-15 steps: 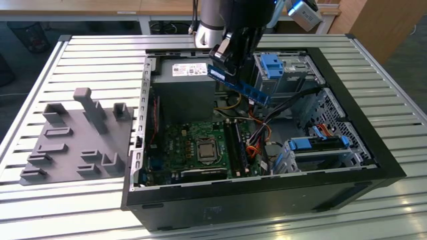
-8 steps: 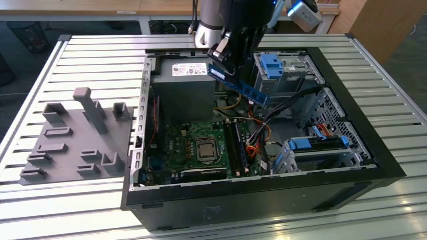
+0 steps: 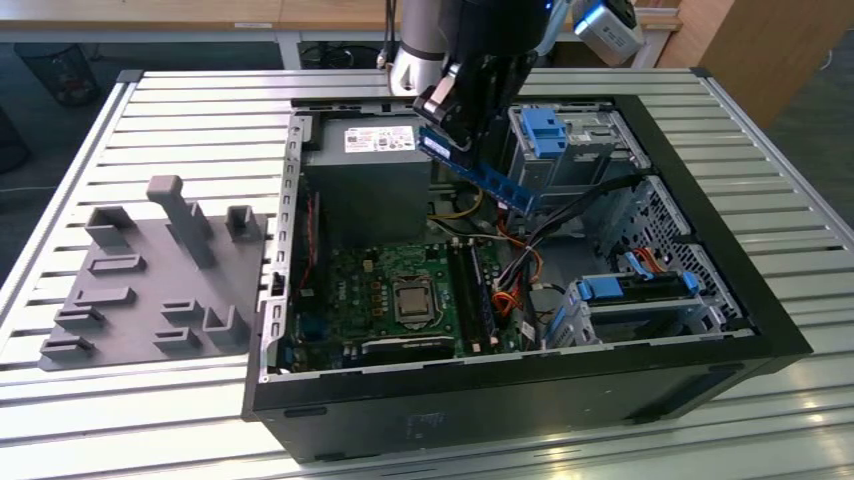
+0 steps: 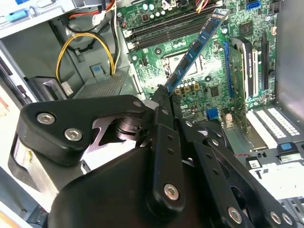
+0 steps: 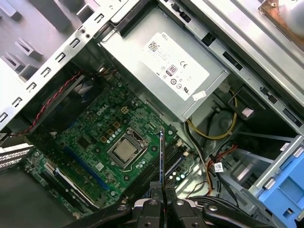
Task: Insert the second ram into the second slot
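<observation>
My gripper [image 3: 447,138] hangs over the open computer case [image 3: 694,300], shut on one end of the second ram [image 3: 491,180]. The blue stick with dark chips slants down from the fingers and stays well above the board. In the second wrist view the ram [image 4: 194,47] sticks out from the gripper [image 4: 162,92] over the green motherboard [image 4: 213,85]. In the first wrist view the ram [image 5: 162,156] shows edge-on, above the dark memory slots [image 5: 154,176] beside the processor socket [image 5: 126,151]. The slots [image 3: 474,290] lie below it; I cannot tell which is the second slot.
The grey power supply [image 3: 367,180] fills the case's back left corner in the exterior view. Blue drive caddies [image 3: 541,130] [image 3: 638,290] and loose cables [image 3: 521,270] sit on the exterior view's right of the board. A grey holder block [image 3: 147,280] lies on the slatted table [image 3: 107,420] outside the case.
</observation>
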`<move>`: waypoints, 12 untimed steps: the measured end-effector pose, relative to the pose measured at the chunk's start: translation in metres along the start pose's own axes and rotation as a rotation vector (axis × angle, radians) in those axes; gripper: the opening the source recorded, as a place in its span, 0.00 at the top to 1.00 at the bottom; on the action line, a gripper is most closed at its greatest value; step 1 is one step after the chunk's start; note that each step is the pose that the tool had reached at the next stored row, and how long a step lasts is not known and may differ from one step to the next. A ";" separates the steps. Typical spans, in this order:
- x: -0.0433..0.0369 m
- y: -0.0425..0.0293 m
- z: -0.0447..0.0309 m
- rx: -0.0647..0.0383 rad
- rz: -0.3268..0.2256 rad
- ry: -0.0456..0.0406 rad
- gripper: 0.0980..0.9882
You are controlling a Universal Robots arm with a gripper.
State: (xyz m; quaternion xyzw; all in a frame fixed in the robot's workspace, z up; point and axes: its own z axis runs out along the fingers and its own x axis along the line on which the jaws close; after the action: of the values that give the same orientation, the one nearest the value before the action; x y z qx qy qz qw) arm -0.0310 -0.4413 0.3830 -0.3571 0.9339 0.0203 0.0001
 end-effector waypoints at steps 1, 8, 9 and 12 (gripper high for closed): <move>0.0000 0.0000 0.0000 0.000 0.005 -0.0003 0.96; 0.0000 0.0000 0.0000 0.001 0.041 -0.0015 0.96; 0.0000 0.0000 0.0000 0.001 0.045 -0.0017 0.96; 0.0000 0.0000 0.0000 0.001 0.061 -0.0024 0.96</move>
State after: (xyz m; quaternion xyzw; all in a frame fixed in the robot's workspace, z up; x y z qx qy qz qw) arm -0.0310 -0.4413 0.3829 -0.3282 0.9444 0.0203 0.0008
